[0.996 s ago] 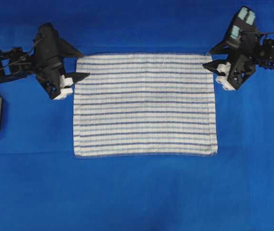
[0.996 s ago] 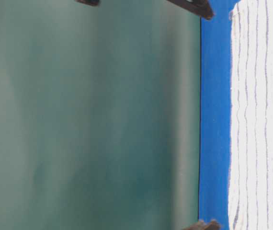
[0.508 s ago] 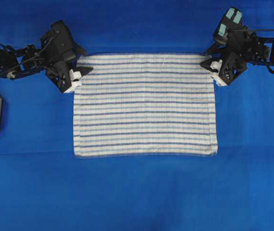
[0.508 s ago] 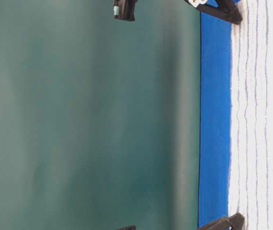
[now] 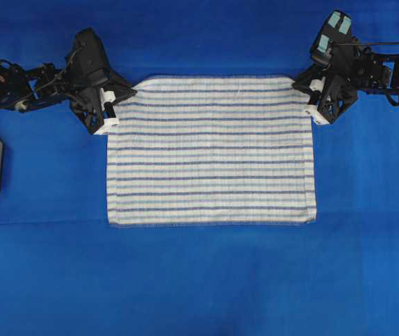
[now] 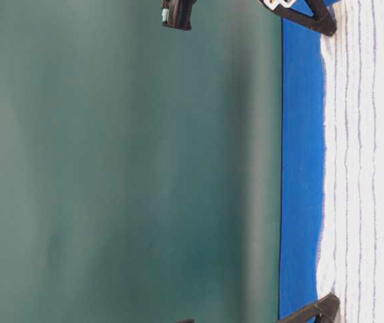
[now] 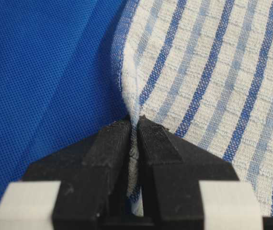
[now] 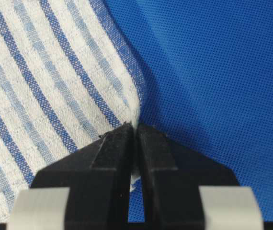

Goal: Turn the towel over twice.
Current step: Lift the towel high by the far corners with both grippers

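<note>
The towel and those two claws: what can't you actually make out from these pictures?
- Towel's underside: hidden in the overhead view, it lies flat on the blue cloth.
- Pinched towel corners: in both wrist views they vanish between the shut fingers of the left claw and right claw.
- Towel's near part: cut off by the table-level picture's edge.
- Arm bases: cut off at the overhead view's sides.

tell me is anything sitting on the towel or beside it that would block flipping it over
Nothing visible does. The towel lies flat on the blue cloth with nothing on it. The left gripper and right gripper are each shut on a far corner.
</note>
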